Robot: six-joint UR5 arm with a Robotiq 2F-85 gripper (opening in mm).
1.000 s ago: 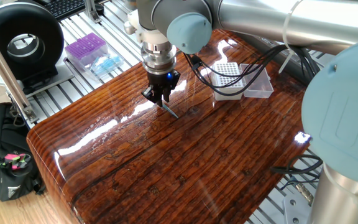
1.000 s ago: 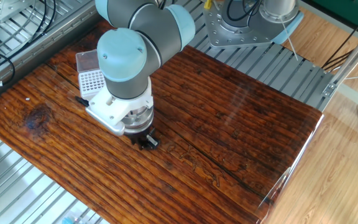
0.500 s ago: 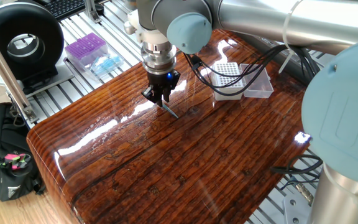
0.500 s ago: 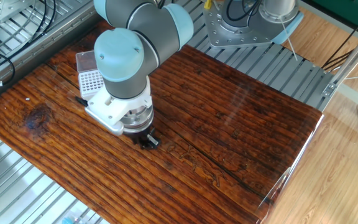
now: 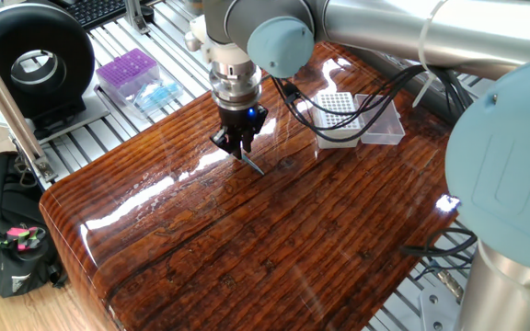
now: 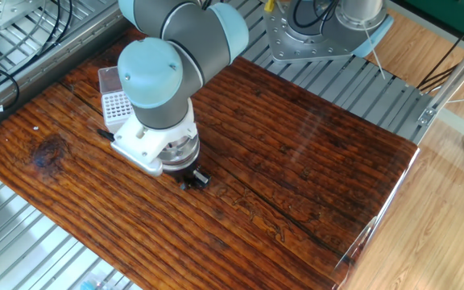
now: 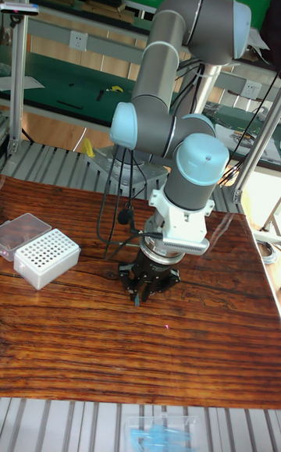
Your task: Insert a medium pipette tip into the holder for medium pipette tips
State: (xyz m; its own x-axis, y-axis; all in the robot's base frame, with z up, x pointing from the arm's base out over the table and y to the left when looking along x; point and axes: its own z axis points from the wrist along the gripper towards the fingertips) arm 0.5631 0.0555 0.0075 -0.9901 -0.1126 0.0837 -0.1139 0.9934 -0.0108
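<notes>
My gripper (image 5: pixel 239 143) points down over the middle of the wooden table (image 5: pixel 274 239), shut on the medium pipette tip (image 5: pixel 252 164). The thin greyish tip slants down from between the fingers toward the wood. In the tall fixed view the gripper (image 7: pixel 145 286) hangs just above the table, and the tip is hard to make out. The other fixed view shows the gripper (image 6: pixel 192 180) mostly hidden under the wrist. The holder for medium pipette tips (image 5: pixel 336 114) is a white box with a grid of holes, its clear lid (image 5: pixel 381 125) lying open beside it. It stands to the right of the gripper, also seen as holder (image 7: pixel 47 257) and holder (image 6: pixel 117 105).
A purple tip box (image 5: pixel 127 71) and a light-blue pack (image 5: pixel 157 95) lie on the slotted frame at the far left. A black round device (image 5: pixel 33 62) and a black bag (image 5: pixel 7 230) sit off the table. Cables (image 5: pixel 385 87) run over the holder side.
The arm's wrist has shifted slightly left in the other fixed view. The gripper stays shut on the tip, nearly in place.
</notes>
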